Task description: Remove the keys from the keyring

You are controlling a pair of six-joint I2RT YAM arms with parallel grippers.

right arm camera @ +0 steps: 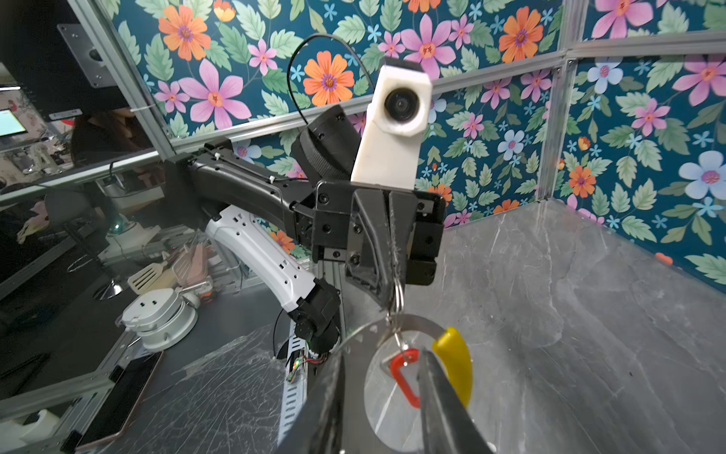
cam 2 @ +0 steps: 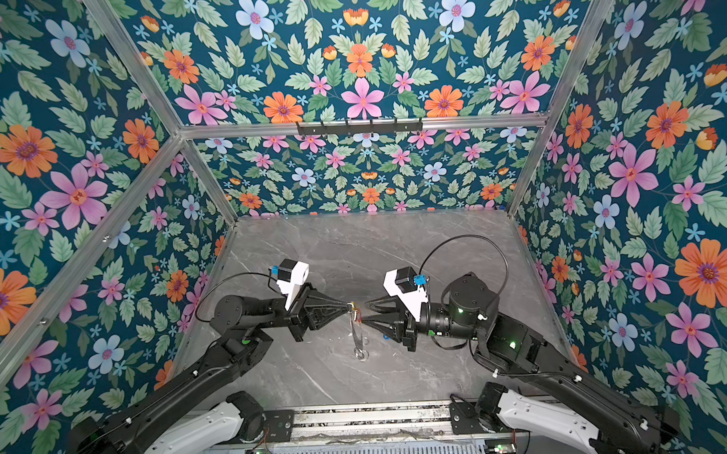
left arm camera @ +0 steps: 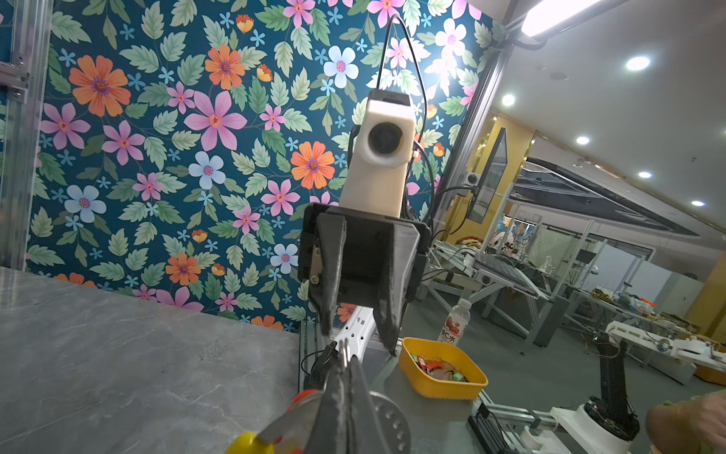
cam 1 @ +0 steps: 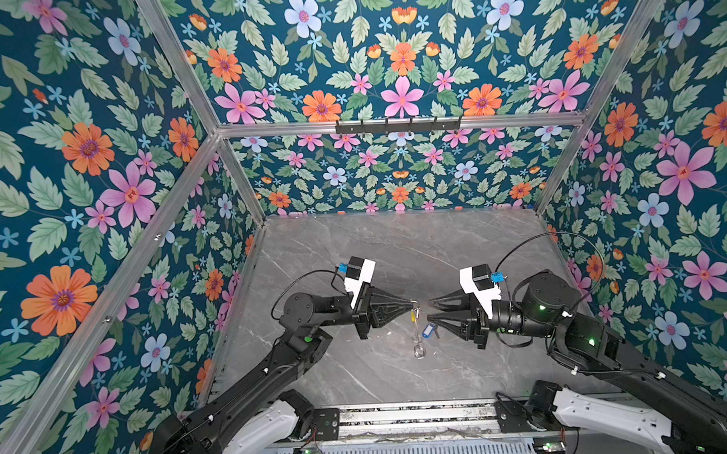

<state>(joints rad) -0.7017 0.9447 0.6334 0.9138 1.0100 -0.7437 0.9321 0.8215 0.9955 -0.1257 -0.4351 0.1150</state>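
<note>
Two grippers, one keyring (right arm camera: 416, 321), which is hanging edge-on above the grey table (cam 1: 354, 257) in both top views.

Item one: my left gripper (cam 1: 411, 305), sitting at the keyring's top, its fingers (left arm camera: 341, 393) pressing together and pinching a small split ring (right arm camera: 398, 294) from which the keyring is dangling.

Item two: my right gripper (cam 1: 429, 311), hovering just beside the keyring's top on the side facing away from the left one, its fingers (right arm camera: 444, 412) standing spread and clasping nothing.

Item three: the yellow sleeve (right arm camera: 455, 361), riding the keyring's arc near its top.

Item four: the red tag (right arm camera: 404, 373), showing within the keyring's loop in the right wrist view, between my spread right fingers.

Item five: the blue tag (cam 1: 428, 329), lying on the table under my right gripper.

The keyring's lowest point is not touching the table.
</note>
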